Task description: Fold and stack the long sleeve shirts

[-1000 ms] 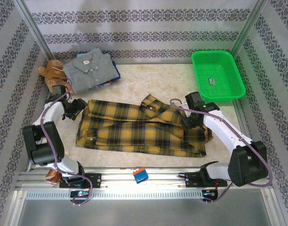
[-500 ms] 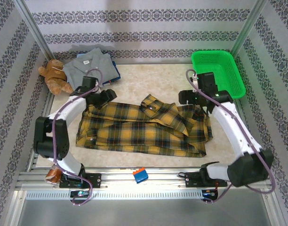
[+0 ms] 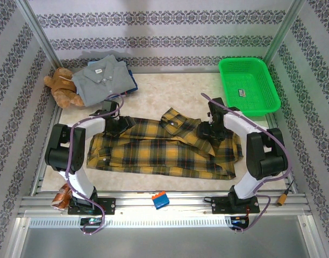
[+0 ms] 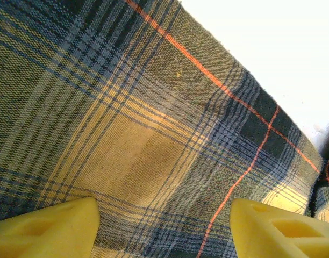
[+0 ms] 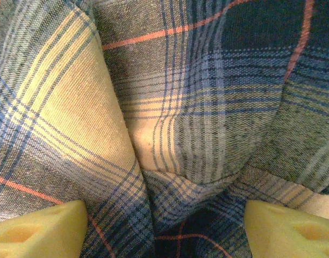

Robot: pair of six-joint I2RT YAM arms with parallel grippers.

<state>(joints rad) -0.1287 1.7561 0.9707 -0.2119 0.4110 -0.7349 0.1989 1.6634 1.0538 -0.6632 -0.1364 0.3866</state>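
Barely visible, perhaps blue shirt [image 3: 134, 86] beneath grey shirt [image 3: 102, 78], far left.

We see only an edge of the blue shirt [image 3: 133, 88], buried beneath the grey shirt [image 3: 102, 79] at the table's [image 3: 170, 91] far left corner. The tag [image 3: 241, 92] in the green basket [image 3: 242, 60] is too small to read. The bottom edge of each wrist view cuts off most of the left gripper [image 4: 164, 223] and the right gripper [image 5: 164, 226]

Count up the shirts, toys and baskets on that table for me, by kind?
Shirts: 3 - plaid shirt, grey shirt, blue shirt beneath the grey
Teddy bear: 1
Green basket: 1
Total: 5
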